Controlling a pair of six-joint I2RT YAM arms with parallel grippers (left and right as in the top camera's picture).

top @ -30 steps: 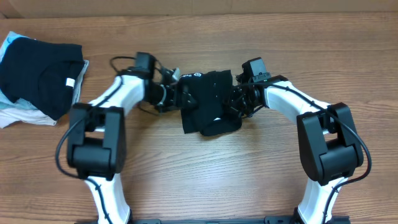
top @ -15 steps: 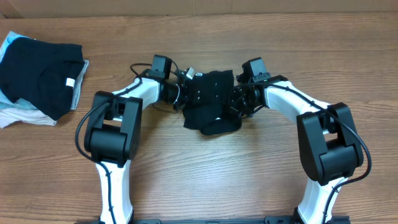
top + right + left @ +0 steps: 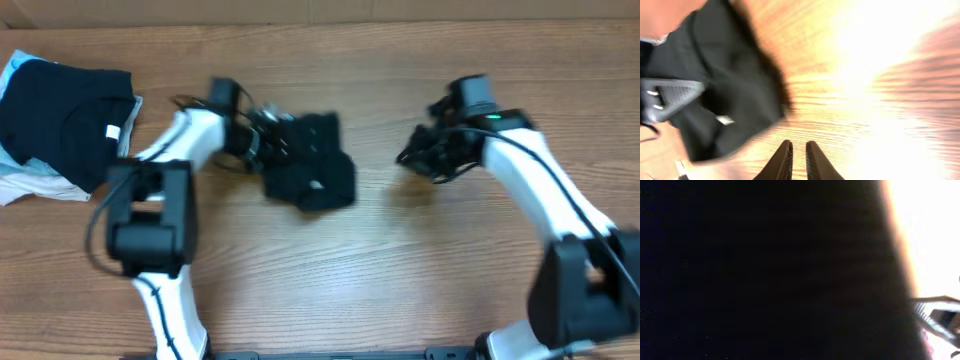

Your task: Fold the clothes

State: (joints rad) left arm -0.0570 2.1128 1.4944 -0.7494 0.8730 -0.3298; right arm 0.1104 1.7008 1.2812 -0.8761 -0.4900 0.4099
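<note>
On the table [image 3: 400, 290], one pile of clothes [image 3: 60, 120] sits finished at the far left while a compactly folded black T-shirt [image 3: 315, 172] left of centre is being moved further left, left gripper [image 3: 262, 148] gripping its left edge, right gripper [image 3: 799, 143] well apart, nearly closed, empty.
</note>
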